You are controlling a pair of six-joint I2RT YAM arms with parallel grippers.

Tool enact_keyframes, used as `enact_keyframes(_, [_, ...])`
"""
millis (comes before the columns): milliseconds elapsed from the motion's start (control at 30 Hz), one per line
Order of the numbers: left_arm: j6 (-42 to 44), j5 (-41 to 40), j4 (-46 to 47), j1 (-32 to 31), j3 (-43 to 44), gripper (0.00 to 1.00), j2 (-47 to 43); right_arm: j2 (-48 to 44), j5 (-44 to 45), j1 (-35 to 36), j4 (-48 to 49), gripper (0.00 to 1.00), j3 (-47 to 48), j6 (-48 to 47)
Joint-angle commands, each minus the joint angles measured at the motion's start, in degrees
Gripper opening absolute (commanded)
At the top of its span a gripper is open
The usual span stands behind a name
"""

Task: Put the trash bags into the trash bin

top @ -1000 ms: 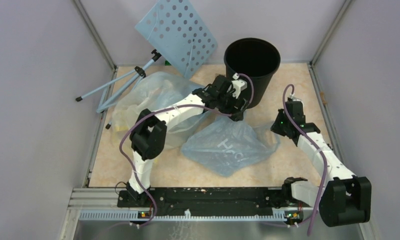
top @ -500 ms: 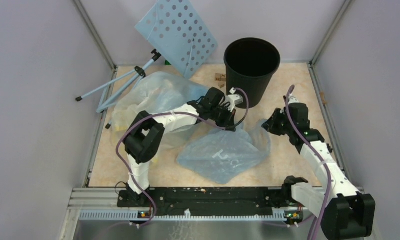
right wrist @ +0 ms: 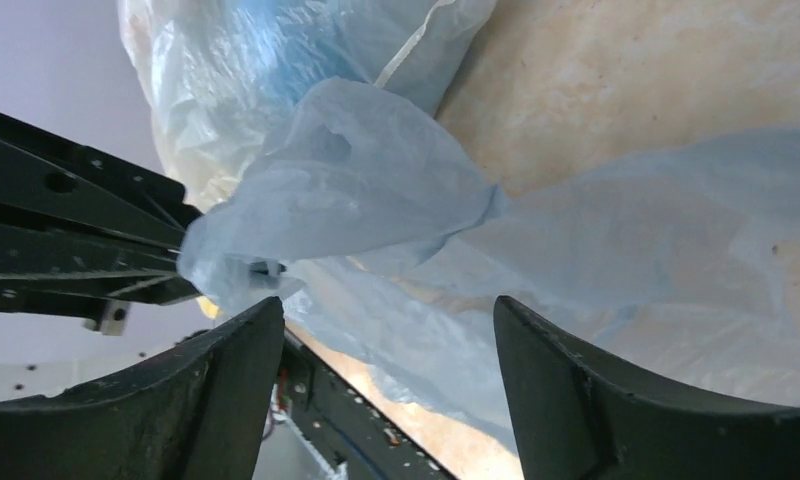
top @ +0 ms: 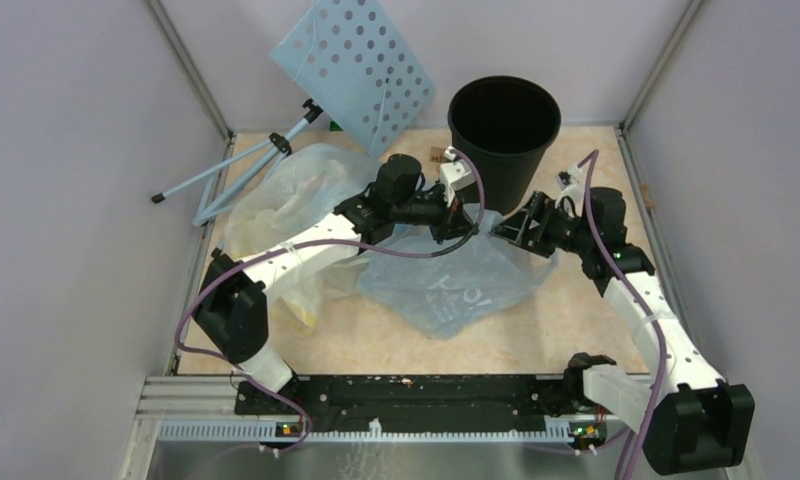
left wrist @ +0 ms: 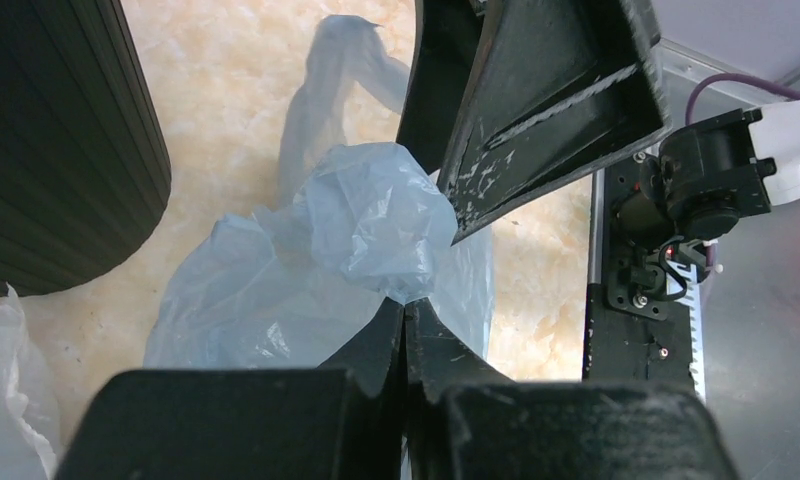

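Note:
The light-blue trash bag (top: 456, 285) with white lettering lies crumpled on the table in front of the black trash bin (top: 504, 125). My left gripper (top: 471, 220) is shut on the bag's bunched top; in the left wrist view the jaws (left wrist: 404, 303) pinch the wad of film (left wrist: 376, 225) beside the bin's ribbed wall (left wrist: 56, 150). My right gripper (top: 506, 225) faces it, open. In the right wrist view its fingers (right wrist: 386, 335) straddle the bag (right wrist: 376, 190) without touching it, and the left gripper's fingers (right wrist: 86, 245) show at the left.
A clear yellowish sack (top: 286, 200) lies under the left arm. A pale-blue perforated panel (top: 354, 65) and its stand's legs (top: 236, 175) lean at the back left. A small wooden block (top: 437, 155) sits beside the bin. Frame posts and walls close in both sides.
The left gripper came up by the bin's side, shut on the bag's top and drew it toward the bin. The right gripper moved up-left with the bag's corner, then opened and let go.

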Motion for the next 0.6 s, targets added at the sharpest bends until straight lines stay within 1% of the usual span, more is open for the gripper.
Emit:
enact_keyframes(0, [1.33,0.27,1.38,-0.28,-0.94,0.0,-1.22,-1.88,-2.35,0.29,4.41,0.77,1.22,8.31])
enact_keyframes(100, [1.34,0.28,1.01,-0.39,-0.57,0.0,-1.23,-3.87,-2.86,0.29,6.73,0.79,1.02,11.32])
enact_keyframes(200, [1.34,1.2,1.01,-0.5,-0.11,0.0,-1.39,-5.94,-0.78,0.29,7.06,0.83,1.13,12.48])
enact_keyframes(267, [1.34,1.14,1.22,-0.67,-0.17,0.0,-1.99,-6.09,2.33,0.29,4.78,0.84,1.69,15.69])
enact_keyframes(400, [1.34,0.82,1.4,-0.9,-0.58,0.0,-2.54,-6.04,9.88,0.32,-5.84,0.85,5.63,28.44])
enact_keyframes(500, [1.34,0.74,1.94,-0.9,-1.18,0.0,-2.38,-6.74,12.47,0.31,-10.64,0.86,7.76,34.43])
enact_keyframes(567, [1.34,0.87,2.16,-0.98,-1.19,0.0,-2.16,-6.85,12.09,0.3,-12.3,0.86,8.11,37.72])
